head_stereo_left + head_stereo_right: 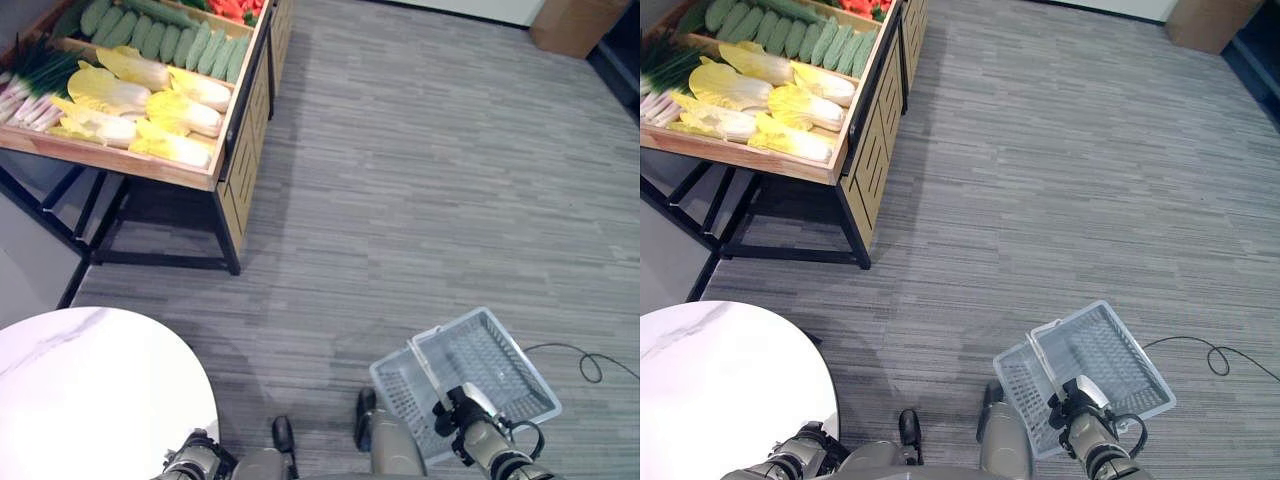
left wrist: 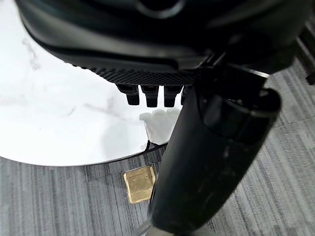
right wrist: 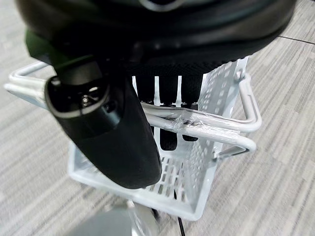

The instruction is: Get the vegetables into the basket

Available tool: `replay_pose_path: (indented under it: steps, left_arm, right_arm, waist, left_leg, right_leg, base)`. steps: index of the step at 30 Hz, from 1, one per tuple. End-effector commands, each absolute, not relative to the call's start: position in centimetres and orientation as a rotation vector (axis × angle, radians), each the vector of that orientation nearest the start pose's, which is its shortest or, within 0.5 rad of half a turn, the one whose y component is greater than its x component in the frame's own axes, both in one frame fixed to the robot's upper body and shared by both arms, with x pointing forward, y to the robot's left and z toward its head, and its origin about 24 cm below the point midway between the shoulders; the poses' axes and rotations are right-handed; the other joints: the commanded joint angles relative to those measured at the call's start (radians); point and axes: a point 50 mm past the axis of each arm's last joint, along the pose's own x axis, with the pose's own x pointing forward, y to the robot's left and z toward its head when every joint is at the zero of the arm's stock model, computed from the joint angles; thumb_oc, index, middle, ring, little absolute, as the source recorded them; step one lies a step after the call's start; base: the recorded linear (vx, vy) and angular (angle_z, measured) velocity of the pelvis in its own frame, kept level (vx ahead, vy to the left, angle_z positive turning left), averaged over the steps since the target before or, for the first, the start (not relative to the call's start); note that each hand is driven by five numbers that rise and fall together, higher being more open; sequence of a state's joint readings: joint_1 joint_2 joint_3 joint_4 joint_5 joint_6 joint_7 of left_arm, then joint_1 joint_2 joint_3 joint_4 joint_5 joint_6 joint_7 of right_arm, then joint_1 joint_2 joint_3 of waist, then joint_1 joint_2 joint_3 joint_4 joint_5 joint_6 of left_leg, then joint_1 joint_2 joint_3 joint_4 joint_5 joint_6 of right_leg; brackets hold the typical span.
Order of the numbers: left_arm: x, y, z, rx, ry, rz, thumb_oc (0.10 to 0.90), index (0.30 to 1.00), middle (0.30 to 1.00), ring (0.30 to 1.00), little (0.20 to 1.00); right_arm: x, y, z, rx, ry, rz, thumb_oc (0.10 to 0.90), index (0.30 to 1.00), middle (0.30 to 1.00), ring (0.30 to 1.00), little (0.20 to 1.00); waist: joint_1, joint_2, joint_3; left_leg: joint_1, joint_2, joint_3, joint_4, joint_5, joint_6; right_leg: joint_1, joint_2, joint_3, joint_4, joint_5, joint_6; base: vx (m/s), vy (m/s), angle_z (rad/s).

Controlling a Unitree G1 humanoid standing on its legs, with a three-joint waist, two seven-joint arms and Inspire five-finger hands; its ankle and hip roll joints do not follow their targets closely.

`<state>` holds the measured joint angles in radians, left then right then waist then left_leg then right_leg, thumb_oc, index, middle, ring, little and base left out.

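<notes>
I am carrying the basket, and the vegetables are far away on the stand.

My right hand [image 3: 123,123] has its fingers curled around the handle [image 3: 206,129] of the white basket [image 1: 470,375], which hangs low on my right side over the grey carpet [image 1: 420,180]. The basket looks empty. My left hand [image 2: 162,73] hangs beside the round white table [image 1: 90,380] with its fingers spread open and nothing in them. The vegetables sit in the wooden stand [image 1: 225,140], well apart from the basket: yellow cabbages [image 1: 150,110], green cucumbers [image 1: 170,40] and some leeks [image 1: 30,85]. I think the basket could swing and bump the stand's dark legs or the table when I walk over. The handle is thin, so it could slip in my fingers if I turn too fast.
</notes>
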<state>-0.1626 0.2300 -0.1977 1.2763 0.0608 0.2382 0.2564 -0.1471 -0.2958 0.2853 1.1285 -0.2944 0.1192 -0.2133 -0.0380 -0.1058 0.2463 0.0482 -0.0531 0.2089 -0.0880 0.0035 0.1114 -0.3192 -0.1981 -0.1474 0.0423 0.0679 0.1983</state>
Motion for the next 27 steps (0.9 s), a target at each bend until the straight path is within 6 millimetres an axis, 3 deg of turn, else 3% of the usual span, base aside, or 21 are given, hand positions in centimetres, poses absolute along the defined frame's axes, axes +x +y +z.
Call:
replay_pose_path:
  steps: [1,5,6,7,9,11,13,14,17,19,20,21,23,24,25,27]
  left_arm:
    - [13.5,24.3,-14.7,0.597,1.277,0.199,0.900,1.000,1.000,1.000,1.000]
    - [13.1,24.0,-14.9,0.576,1.295,0.201,0.900,1.000,1.000,1.000,1.000]
    - [12.7,23.8,-15.1,0.559,1.311,0.201,0.900,1.000,1.000,1.000,1.000]
    - [12.9,23.4,-15.2,0.554,1.307,0.200,0.900,1.000,1.000,1.000,1.000]
    - [12.9,23.1,-15.2,0.546,1.304,0.196,0.900,1.000,1.000,1.000,1.000]
    - [12.6,23.0,-15.3,0.554,1.316,0.189,0.900,1.000,1.000,1.000,1.000]
    - [12.6,23.1,-15.3,0.565,1.317,0.183,0.900,1.000,1.000,1.000,1.000]
    - [12.8,23.2,-15.3,0.562,1.314,0.186,0.900,1.000,1.000,1.000,1.000]
    - [12.7,23.3,-15.2,0.517,1.324,0.235,0.900,1.000,1.000,1.000,1.000]
    - [12.4,23.3,-15.3,0.503,1.332,0.254,0.900,1.000,1.000,1.000,1.000]
    - [12.3,23.1,-15.4,0.467,1.337,0.272,0.900,1.000,1.000,1.000,1.000]
    - [12.3,23.1,-15.4,0.467,1.337,0.272,0.900,1.000,1.000,1.000,1.000]
    - [12.2,23.1,-15.4,0.470,1.334,0.275,0.900,1.000,1.000,1.000,1.000]
    - [12.2,23.1,-15.4,0.471,1.334,0.275,0.900,1.000,1.000,1.000,1.000]
    - [12.2,23.1,-15.4,0.468,1.331,0.279,0.900,1.000,1.000,1.000,1.000]
    - [12.2,23.0,-15.4,0.473,1.326,0.276,0.900,1.000,1.000,1.000,1.000]
  right_arm:
    - [16.4,-25.1,-13.0,-0.875,1.013,0.020,0.400,0.300,0.300,0.300,0.300]
    - [15.9,-25.1,-13.2,-0.871,1.022,0.024,0.400,0.300,0.300,0.300,0.300]
    - [15.3,-25.4,-13.3,-0.867,1.034,0.017,0.400,0.300,0.300,0.300,0.300]
    - [15.3,-25.6,-13.3,-0.871,1.032,0.012,0.400,0.300,0.300,0.300,0.300]
    - [14.9,-25.8,-13.4,-0.874,1.044,0.009,0.400,0.300,0.300,0.300,0.300]
    - [14.7,-26.0,-13.4,-0.882,1.053,0.015,0.400,0.300,0.300,0.300,0.300]
    - [14.7,-26.2,-13.4,-0.889,1.054,0.014,0.400,0.300,0.300,0.300,0.300]
    - [14.7,-26.3,-13.3,-0.888,1.058,0.009,0.400,0.300,0.300,0.300,0.300]
    - [15.0,-26.8,-13.1,-0.885,1.062,-0.018,0.400,0.300,0.300,0.300,0.300]
    - [15.0,-26.9,-13.1,-0.888,1.062,-0.025,0.400,0.300,0.300,0.300,0.300]
    - [14.9,-27.1,-13.0,-0.885,1.068,-0.033,0.400,0.300,0.300,0.300,0.300]
    - [14.9,-27.0,-13.0,-0.884,1.067,-0.033,0.400,0.300,0.300,0.300,0.300]
    - [14.8,-27.1,-13.0,-0.890,1.067,-0.031,0.400,0.300,0.300,0.300,0.300]
    - [14.8,-27.1,-13.0,-0.890,1.067,-0.031,0.400,0.300,0.300,0.300,0.300]
    - [14.7,-27.2,-13.1,-0.898,1.069,-0.031,0.400,0.300,0.300,0.300,0.300]
    - [14.7,-27.2,-13.0,-0.914,1.061,-0.026,0.400,0.300,0.300,0.300,0.300]
  waist:
    - [-0.030,-0.003,0.022]
    - [-0.042,-0.001,0.012]
    - [-0.044,0.009,-0.004]
    - [-0.061,0.029,-0.015]
    - [-0.069,0.050,-0.028]
    - [-0.069,0.077,-0.035]
    - [-0.064,0.078,-0.027]
    - [-0.060,0.059,-0.017]
    - [-0.033,0.040,0.012]
    - [-0.026,0.037,0.016]
    - [-0.005,0.036,0.025]
    - [-0.007,0.032,0.021]
    - [0.023,0.025,0.027]
    - [0.025,0.024,0.027]
    - [0.046,0.034,0.027]
    - [0.069,0.058,0.021]
  left_leg:
    - [0.099,-0.007,-0.066,0.093,-0.158,-0.092]
    - [0.145,-0.013,-0.093,0.087,-0.185,-0.096]
    - [0.167,-0.003,-0.105,0.091,-0.204,-0.104]
    - [0.166,0.017,-0.121,0.123,-0.213,-0.118]
    - [0.162,0.044,-0.136,0.180,-0.183,-0.148]
    - [0.143,0.075,-0.142,0.277,-0.105,-0.195]
    - [0.062,0.105,-0.144,0.457,0.035,-0.249]
    - [0.013,0.104,-0.141,0.532,0.092,-0.261]
    - [-0.072,0.106,-0.136,0.714,0.149,-0.260]
    - [-0.100,0.113,-0.128,0.720,0.153,-0.251]
    - [-0.181,0.118,-0.110,0.702,0.116,-0.227]
    - [-0.184,0.113,-0.110,0.697,0.122,-0.225]
    - [-0.283,0.118,-0.093,0.577,0.066,-0.193]
    - [-0.280,0.118,-0.090,0.575,0.065,-0.192]
    - [-0.315,0.140,-0.084,0.367,0.058,-0.183]
    - [-0.339,0.168,-0.117,0.180,0.169,-0.201]
  right_leg:
    - [-0.030,0.039,-0.022,-0.040,0.204,0.032]
    - [-0.038,0.050,-0.084,-0.034,0.219,0.023]
    - [-0.027,0.051,-0.113,-0.018,0.203,0.002]
    - [-0.018,0.073,-0.099,-0.011,0.187,-0.021]
    - [-0.002,0.097,-0.104,0.009,0.157,-0.044]
    - [0.030,0.132,-0.117,0.018,0.124,-0.077]
    - [0.076,0.151,-0.125,0.012,0.085,-0.114]
    - [0.100,0.143,-0.127,0.008,0.071,-0.129]
    - [0.158,0.154,-0.125,0.012,0.014,-0.171]
    - [0.174,0.157,-0.120,0.013,0.001,-0.175]
    - [0.211,0.163,-0.101,0.013,-0.023,-0.176]
    - [0.207,0.158,-0.102,0.013,-0.021,-0.175]
    - [0.246,0.154,-0.081,0.005,-0.044,-0.157]
    - [0.247,0.153,-0.079,0.006,-0.046,-0.157]
    - [0.281,0.155,-0.065,-0.002,-0.066,-0.137]
    - [0.316,0.174,-0.043,-0.015,-0.088,-0.126]
  base:
    - [0.36,-0.013,0.49]
    - [0.23,-0.068,0.62]
    - [0.31,-0.202,0.49]
    - [0.41,-0.255,0.38]
    - [0.34,-0.213,0.41]
    - [0.28,-0.204,0.32]
    - [0.21,-0.257,0.08]
    - [0.18,-0.289,0.11]
    - [0.18,-0.220,-0.02]
    - [0.19,-0.110,-0.39]
    - [0.17,-0.061,-0.35]
    - [0.25,-0.075,-0.06]
    - [0.25,-0.012,0.03]
    - [0.39,0.084,0.00]
    - [0.35,0.137,0.03]
    - [0.42,0.163,-0.18]
